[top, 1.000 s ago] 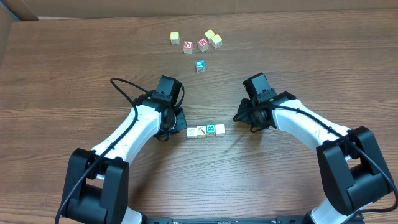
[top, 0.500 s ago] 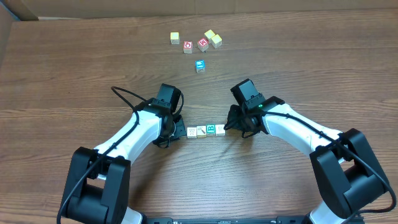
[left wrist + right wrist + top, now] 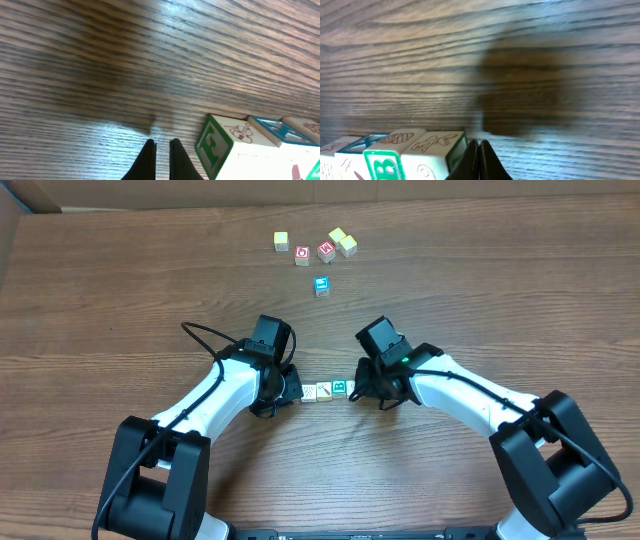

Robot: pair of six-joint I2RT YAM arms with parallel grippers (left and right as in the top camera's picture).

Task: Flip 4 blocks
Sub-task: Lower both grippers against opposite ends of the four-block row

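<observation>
The blocks lie in a tight row on the wooden table (image 3: pixel 150 300), between my two grippers. From overhead four show: a patterned one (image 3: pixel 309 392), a second (image 3: pixel 324 391), the green letter B (image 3: pixel 340 387) and part of a white one. My right gripper (image 3: pixel 357 393) partly covers the row's right end. My left gripper (image 3: pixel 291 391) stands shut at the row's left end. In the left wrist view its tips (image 3: pixel 161 145) rest just left of a green-printed end block (image 3: pixel 216 146). In the right wrist view the shut gripper (image 3: pixel 479 143) touches the nearest block (image 3: pixel 432 150), beside the B block (image 3: pixel 382 165).
At the back of the table lies a loose group of other cubes: a yellowish one (image 3: pixel 281 241), two red-faced ones (image 3: pixel 302 255) (image 3: pixel 326 251), another yellowish pair (image 3: pixel 344 242) and a blue-faced one (image 3: pixel 321 285). A cardboard wall (image 3: pixel 30 192) borders the far left corner.
My right gripper has moved left across the table to the row's right end and now partly covers the end block. The left gripper shifted slightly down toward the row's left end.
</observation>
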